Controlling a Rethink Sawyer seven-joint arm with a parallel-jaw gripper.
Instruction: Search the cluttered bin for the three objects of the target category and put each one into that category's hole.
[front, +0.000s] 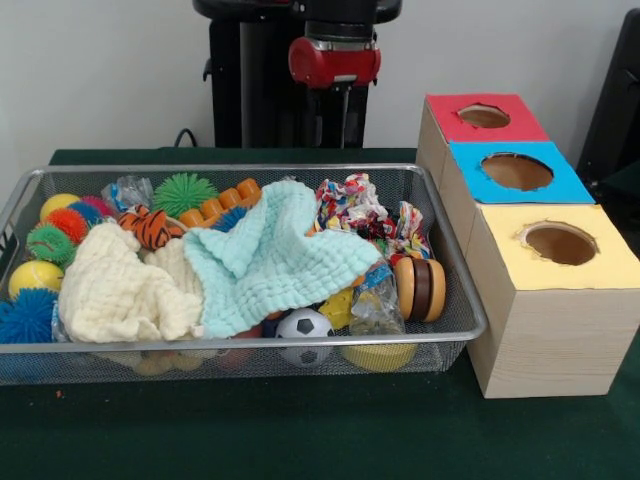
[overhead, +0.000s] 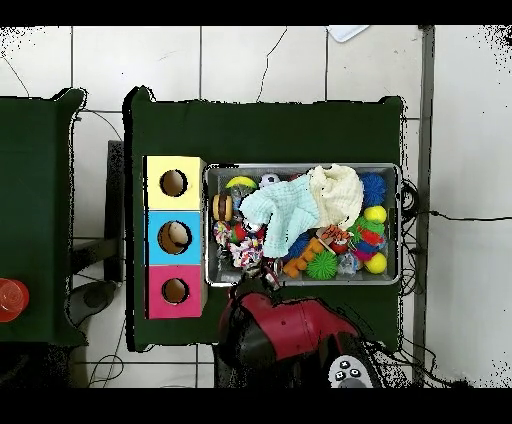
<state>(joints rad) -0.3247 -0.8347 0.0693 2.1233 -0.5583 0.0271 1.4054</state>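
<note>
A wire mesh bin (front: 250, 345) (overhead: 305, 284) holds a heap of toys. A mint cloth (front: 270, 260) (overhead: 280, 210) and a cream cloth (front: 125, 290) (overhead: 338, 192) cover much of the pile. Around them show a wooden yo-yo (front: 420, 290), a small soccer ball (front: 304, 328), a knotted rope toy (front: 350, 205), a green spiky ball (front: 183, 192), a tiger-striped toy (front: 150, 227) and a yellow ball (front: 35, 277). Beside the bin stands a wooden box with a red hole (front: 484, 116), a blue hole (front: 517, 171) and a yellow hole (front: 560, 243). My gripper (front: 343, 118) (overhead: 268, 285) hangs behind the bin's far rim, holding nothing that I can see.
The red arm (overhead: 290, 325) bulks over the table edge by the bin. The box (overhead: 174, 237) lies flush against the bin's short side. Green cloth covers the table (front: 300, 430) in front of the bin. A red cup (overhead: 10, 298) stands on a separate table.
</note>
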